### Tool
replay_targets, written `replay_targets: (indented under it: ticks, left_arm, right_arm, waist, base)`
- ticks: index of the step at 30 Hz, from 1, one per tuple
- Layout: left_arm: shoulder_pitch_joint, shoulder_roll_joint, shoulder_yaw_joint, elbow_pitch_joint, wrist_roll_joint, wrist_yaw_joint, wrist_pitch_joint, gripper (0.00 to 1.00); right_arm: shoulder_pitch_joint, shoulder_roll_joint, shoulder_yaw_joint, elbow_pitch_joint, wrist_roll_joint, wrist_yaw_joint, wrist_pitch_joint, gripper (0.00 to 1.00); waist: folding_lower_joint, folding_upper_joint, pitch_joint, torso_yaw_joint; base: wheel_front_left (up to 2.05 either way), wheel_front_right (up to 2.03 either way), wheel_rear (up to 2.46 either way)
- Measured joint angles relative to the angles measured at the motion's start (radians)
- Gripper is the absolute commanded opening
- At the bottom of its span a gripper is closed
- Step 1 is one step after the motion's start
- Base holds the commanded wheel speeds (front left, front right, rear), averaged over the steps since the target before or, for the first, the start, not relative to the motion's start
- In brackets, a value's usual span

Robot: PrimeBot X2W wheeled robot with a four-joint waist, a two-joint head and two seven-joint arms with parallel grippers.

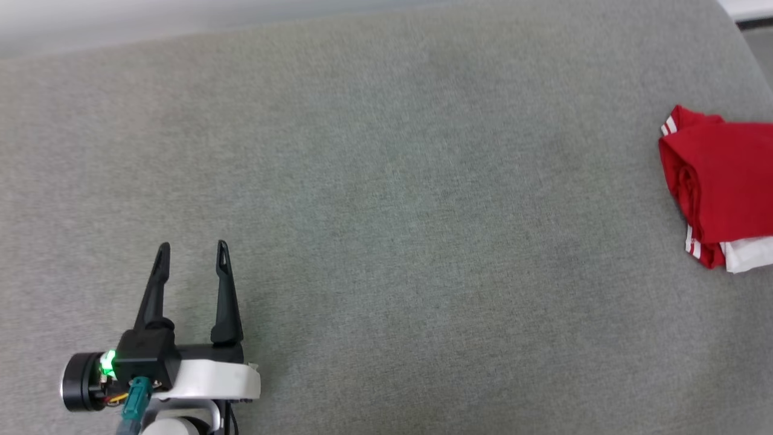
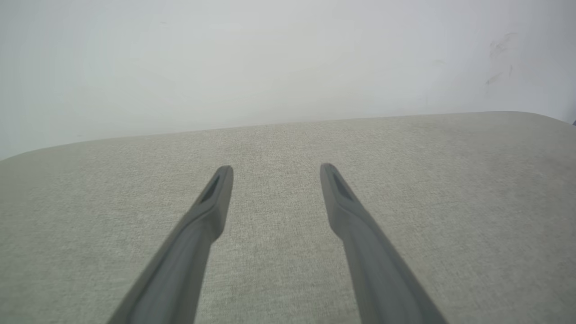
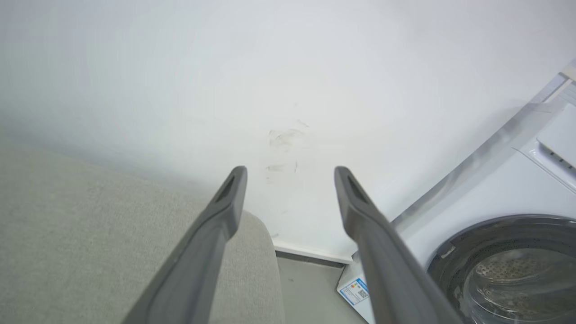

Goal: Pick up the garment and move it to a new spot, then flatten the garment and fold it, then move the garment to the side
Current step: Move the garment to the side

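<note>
The garment lies folded into a compact red bundle at the far right of the grey cushion, with red-white striped trim and a white sleeve showing at its near corner; the frame edge cuts off its right part. My left gripper is moving in the air at the lower left of the head view, far from the garment, open with nothing between its fingers. In the left wrist view the left gripper points over bare fabric toward the wall. My right gripper is open and holds nothing, aimed past the cushion's corner at the white wall.
The grey fabric cushion spans the head view, its rounded far-right corner near the wall. In the right wrist view a white washing machine with a shut glass door stands right of the cushion, across a strip of floor.
</note>
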Motion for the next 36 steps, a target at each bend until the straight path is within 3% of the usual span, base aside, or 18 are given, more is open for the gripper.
replay_targets:
  ticks: [5, 13, 18, 36]
  left_arm:
    - [0.036, -0.008, -0.006, 0.006, -0.005, 0.009, 0.0, 1.0]
    - [0.075, -0.013, -0.013, 0.029, -0.016, 0.017, 0.0, 1.0]
    - [0.104, -0.015, -0.026, 0.043, -0.026, 0.02, 0.0, 1.0]
    - [0.215, -0.016, -0.053, 0.061, -0.05, 0.034, 0.0, 1.0]
  right_arm:
    - [0.066, 0.135, -0.087, -0.144, -0.039, 0.0, -0.11, 1.0]
    - [0.316, 0.316, -0.091, -0.472, -0.026, 0.0, -0.132, 1.0]
    - [0.51, 0.355, -0.09, -0.559, 0.035, 0.0, -0.132, 1.0]
    - [0.971, 0.466, -0.165, -0.611, 0.099, -0.001, -0.132, 1.0]
  waist:
    - [0.0, 0.0, -0.067, 0.026]
    - [-0.0001, 0.0, -0.151, 0.083]
    - [-0.0001, 0.0, -0.196, 0.115]
    - [-0.0002, 0.0, -0.33, 0.166]
  base:
    - [0.0, 0.0, 0.0]
    - [0.0, 0.0, 0.0]
    - [0.0, 0.0, 0.0]
    - [0.0, 0.0, 0.0]
